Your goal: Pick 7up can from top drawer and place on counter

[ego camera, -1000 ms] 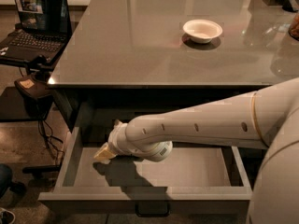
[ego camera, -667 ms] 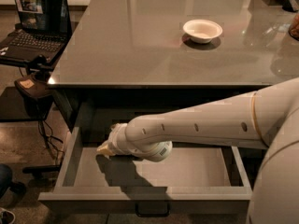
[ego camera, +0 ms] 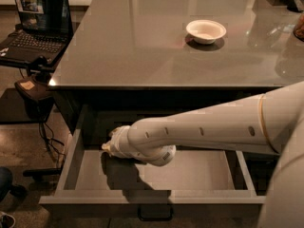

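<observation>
We saw the gripper [ego camera: 109, 147] low in the open top drawer [ego camera: 204, 174], at its far left, perhaps touching the floor; its grip we could not tell.

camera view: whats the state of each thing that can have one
top drawer: pulled open
gripper: inside the drawer, left rear
white bowl: upright on the counter
laptop: lid open, screen lit
</observation>
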`<state>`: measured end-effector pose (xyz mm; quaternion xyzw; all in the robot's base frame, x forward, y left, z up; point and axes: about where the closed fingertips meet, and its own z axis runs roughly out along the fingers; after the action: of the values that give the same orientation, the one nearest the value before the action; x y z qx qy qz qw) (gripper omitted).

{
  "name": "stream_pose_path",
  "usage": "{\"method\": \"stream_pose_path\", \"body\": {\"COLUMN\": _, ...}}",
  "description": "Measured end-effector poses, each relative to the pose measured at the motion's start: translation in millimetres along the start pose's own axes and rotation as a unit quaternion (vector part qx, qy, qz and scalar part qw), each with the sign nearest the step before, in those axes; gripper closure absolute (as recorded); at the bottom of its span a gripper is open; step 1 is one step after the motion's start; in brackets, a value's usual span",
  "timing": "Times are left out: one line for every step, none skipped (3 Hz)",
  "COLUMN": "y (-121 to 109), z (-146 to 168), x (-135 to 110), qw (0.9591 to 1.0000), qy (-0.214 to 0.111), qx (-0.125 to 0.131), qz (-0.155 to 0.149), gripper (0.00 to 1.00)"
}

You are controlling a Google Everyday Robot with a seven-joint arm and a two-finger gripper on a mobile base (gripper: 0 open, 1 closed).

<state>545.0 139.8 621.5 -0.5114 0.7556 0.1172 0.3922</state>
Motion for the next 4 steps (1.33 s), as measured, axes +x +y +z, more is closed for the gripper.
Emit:
{"method": "stream_pose_path", "body": {"y": -9, "z": -32, "x": 5, "qw": 0.9988, "qy": 0.0, "qx": 0.041, "qz": 0.027, "gripper": 1.0}}
{"method": "stream_pose_path", "body": {"y": -31, "z": -86, "x": 16, "qw": 0.9932, "qy": 0.005, "qx": 0.102, "qz": 0.055, "gripper": 1.0}}
{"method": "stream_pose_path", "body": {"y": -58, "z": -149, "x": 27, "qw": 0.9854, "qy": 0.007, "qx": 0.154, "qz": 0.072, "gripper": 1.0}}
{"method": "stream_pose_path", "body": {"y": -61, "z": -157, "x": 20, "qw": 0.9843, "qy": 0.002, "qx": 0.162, "qz": 0.07, "gripper": 0.81}}
